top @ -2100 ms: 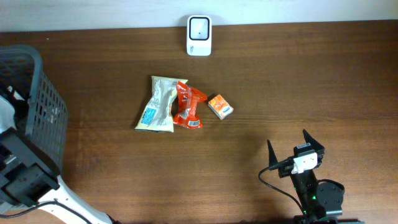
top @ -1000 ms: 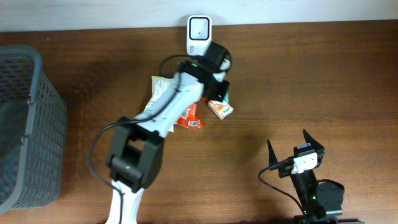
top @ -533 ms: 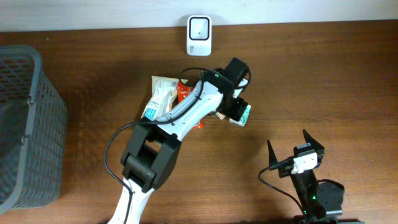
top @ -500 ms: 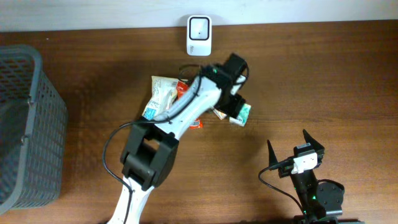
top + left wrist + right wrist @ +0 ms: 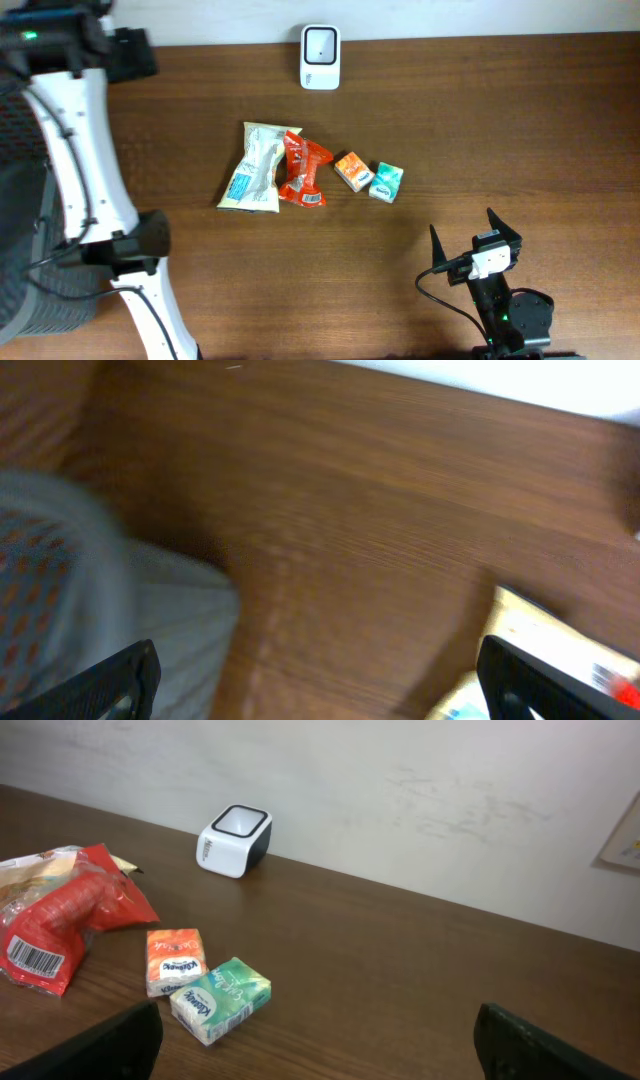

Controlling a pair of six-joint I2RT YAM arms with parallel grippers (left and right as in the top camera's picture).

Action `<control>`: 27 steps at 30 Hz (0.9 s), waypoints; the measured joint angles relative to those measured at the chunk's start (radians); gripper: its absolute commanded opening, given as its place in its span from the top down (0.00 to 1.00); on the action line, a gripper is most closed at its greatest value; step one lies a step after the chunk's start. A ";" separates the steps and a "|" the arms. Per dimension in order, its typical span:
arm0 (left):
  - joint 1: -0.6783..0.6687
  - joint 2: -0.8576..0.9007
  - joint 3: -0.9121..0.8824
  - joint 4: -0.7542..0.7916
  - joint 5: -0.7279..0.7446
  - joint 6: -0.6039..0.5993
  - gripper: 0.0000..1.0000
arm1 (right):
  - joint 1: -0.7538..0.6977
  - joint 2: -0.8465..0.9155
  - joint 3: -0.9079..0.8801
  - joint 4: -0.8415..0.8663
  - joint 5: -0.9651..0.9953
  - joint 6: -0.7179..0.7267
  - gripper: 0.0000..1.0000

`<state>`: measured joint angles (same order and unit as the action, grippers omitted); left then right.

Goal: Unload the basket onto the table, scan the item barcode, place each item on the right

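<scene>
Left pincer, right pincer apart; brown wood table, white wall behind.

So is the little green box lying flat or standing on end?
Lying flat: the green box shows its broad printed face upward, beside the orange box.

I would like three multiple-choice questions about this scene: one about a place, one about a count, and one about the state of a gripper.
1. In the overhead view, the green box lies on which side of the orange box?
A right
B left
C behind it, toward the wall

2. How many small boxes lie on the table?
A one
B two
C four

3. The right gripper is:
A open, empty
B shut on a box
C shut, empty

Key:
1 A, the green box sits just right of the orange one.
2 B, only those two boxes show.
3 A, its fingers stand apart with nothing between.
</scene>
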<state>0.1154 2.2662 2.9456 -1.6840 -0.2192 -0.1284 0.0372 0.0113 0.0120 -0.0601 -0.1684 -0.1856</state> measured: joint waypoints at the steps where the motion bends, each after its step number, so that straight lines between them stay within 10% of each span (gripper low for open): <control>1: 0.032 0.000 0.000 0.000 0.000 0.000 0.01 | 0.000 0.000 0.000 0.000 0.000 0.000 0.02; 13: 0.167 -0.048 -0.044 0.000 0.228 0.129 0.01 | 0.000 0.000 0.000 0.000 0.000 0.000 0.02; 27: 0.047 -0.680 -0.907 0.354 -0.053 0.032 0.01 | 0.000 0.000 0.000 0.000 0.000 -0.001 0.02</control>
<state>0.1623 1.5860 2.0384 -1.3304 -0.2718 -0.0959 0.0376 0.0113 0.0120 -0.0601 -0.1684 -0.1864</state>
